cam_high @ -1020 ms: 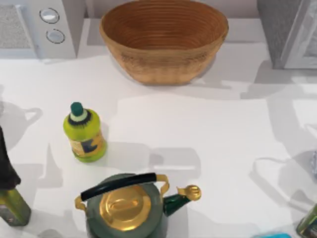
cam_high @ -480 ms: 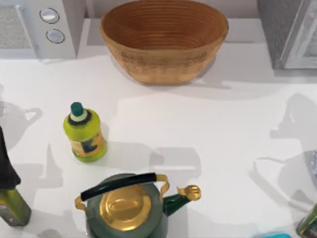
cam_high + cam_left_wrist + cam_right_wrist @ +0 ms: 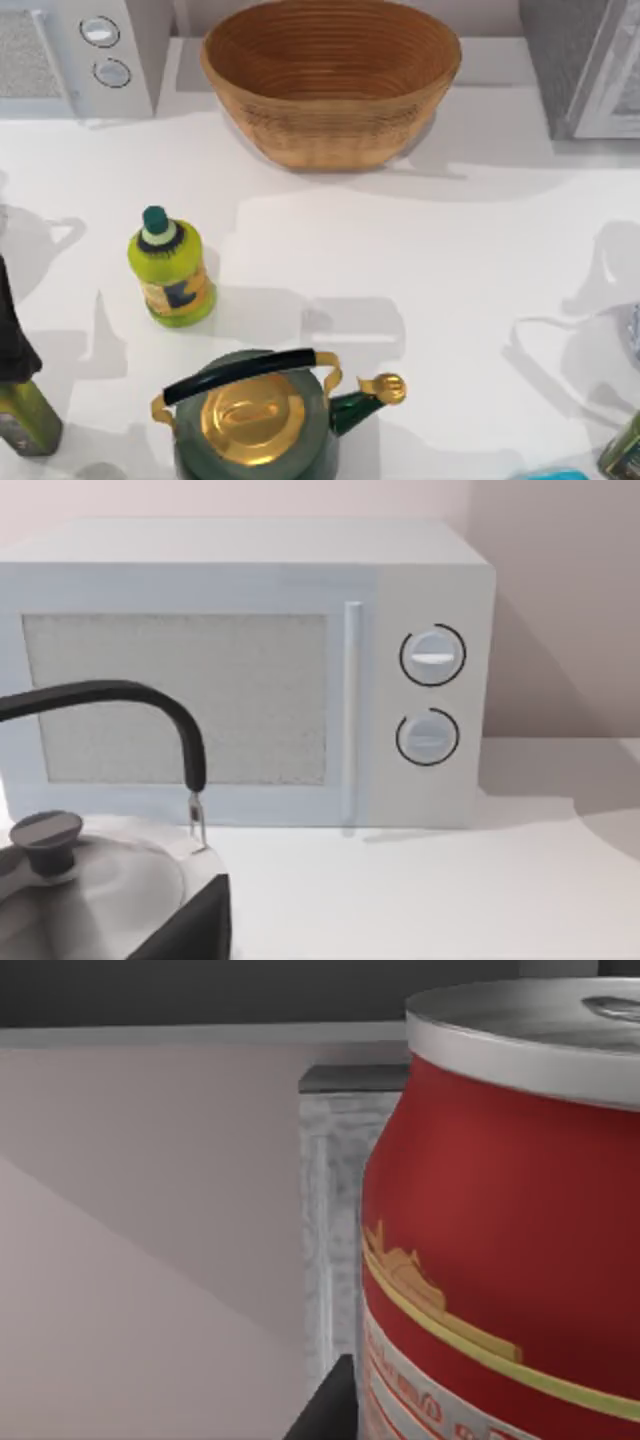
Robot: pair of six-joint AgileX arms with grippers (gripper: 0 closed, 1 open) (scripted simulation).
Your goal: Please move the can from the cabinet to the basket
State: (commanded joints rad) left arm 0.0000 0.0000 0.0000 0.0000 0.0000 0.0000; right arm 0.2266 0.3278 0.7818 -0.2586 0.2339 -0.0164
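The can [image 3: 500,1230] sits close before my right wrist camera beside the cabinet [image 3: 335,1260], whether I'm gripping it I cannot tell; it looks light, rigid and slick, so I'd clamp mid-body.

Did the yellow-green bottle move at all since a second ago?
No. The yellow-green bottle stands at the same spot, left of the green kettle's handle and below the microwave.

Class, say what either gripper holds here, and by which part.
It cannot be told: the red can looms close before the right wrist camera, but no jaws show gripping it.
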